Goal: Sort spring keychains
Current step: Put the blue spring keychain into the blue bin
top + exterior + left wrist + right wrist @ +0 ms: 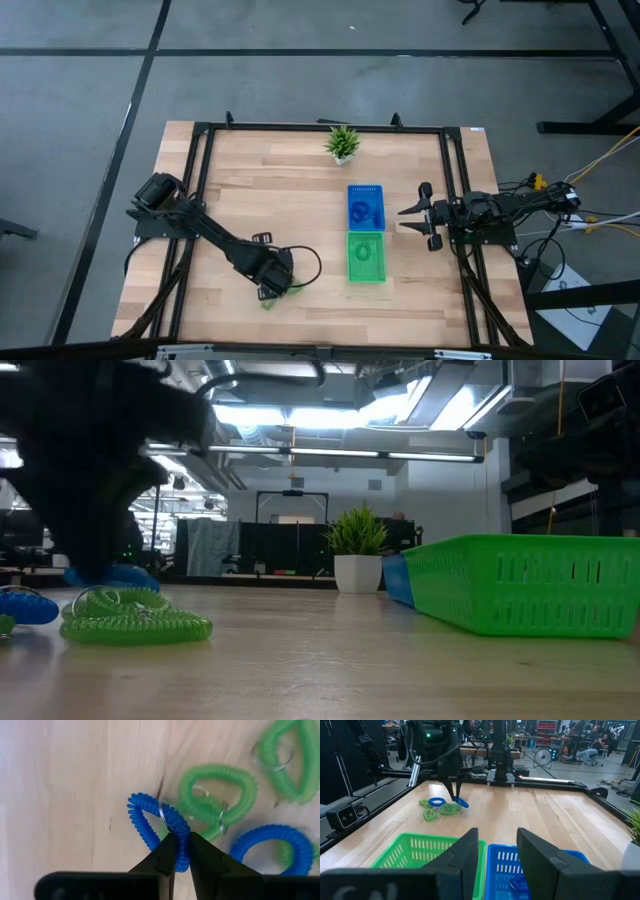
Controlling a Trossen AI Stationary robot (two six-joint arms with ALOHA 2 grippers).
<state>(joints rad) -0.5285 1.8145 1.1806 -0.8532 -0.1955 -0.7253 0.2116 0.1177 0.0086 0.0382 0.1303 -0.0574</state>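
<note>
the left gripper (181,851) is low over the near-left part of the table (300,180), and its fingers are closed on a blue spring keychain (161,820) that is lifted just off the wood. just beside it lie green spring keychains (216,797) and another blue one (272,845). the right gripper (497,851) waits to the right of the blue tray (365,205) and green tray (366,256), with its fingers apart and holding nothing.

Robotics lab, wooden table (290,190) on black frame, workbenches (580,742) behind, ceiling strip lights (330,455)
</note>
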